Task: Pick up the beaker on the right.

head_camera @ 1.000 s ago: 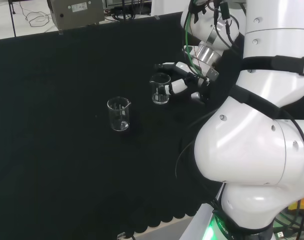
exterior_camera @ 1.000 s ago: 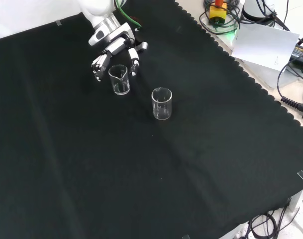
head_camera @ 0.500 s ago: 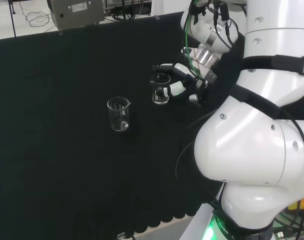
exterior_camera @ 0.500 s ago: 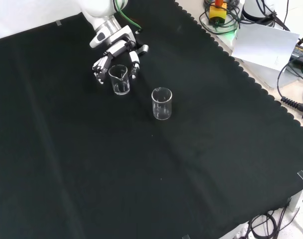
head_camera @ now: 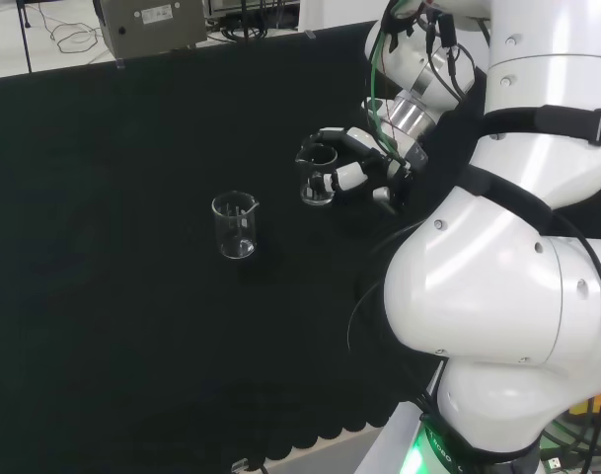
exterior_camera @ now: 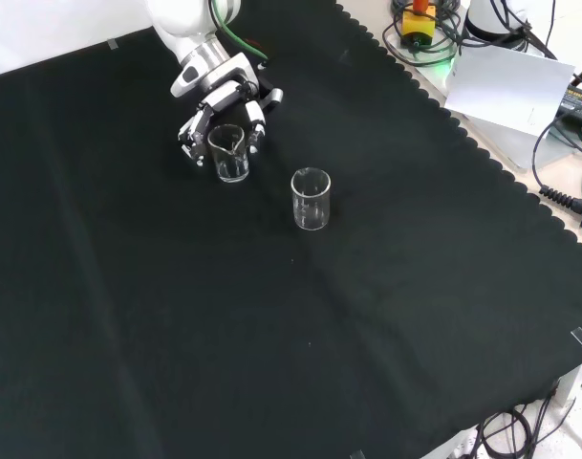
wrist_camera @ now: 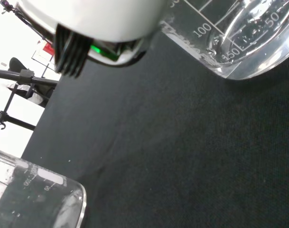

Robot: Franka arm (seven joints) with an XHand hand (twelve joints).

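Two small clear glass beakers on the black-clothed desk (exterior_camera: 386, 316): one clear glass beaker by the fingers (exterior_camera: 230, 153), one clear glass beaker standing apart (exterior_camera: 311, 199). One black and white robot hand (exterior_camera: 219, 100). In the head view, likewise two: beaker at the fingers (head_camera: 317, 176), other beaker (head_camera: 235, 225).

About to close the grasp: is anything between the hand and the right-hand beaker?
Nothing visible. In the head view the hand already has fingers curling around the right beaker. The other beaker stands apart to its left, on bare cloth.
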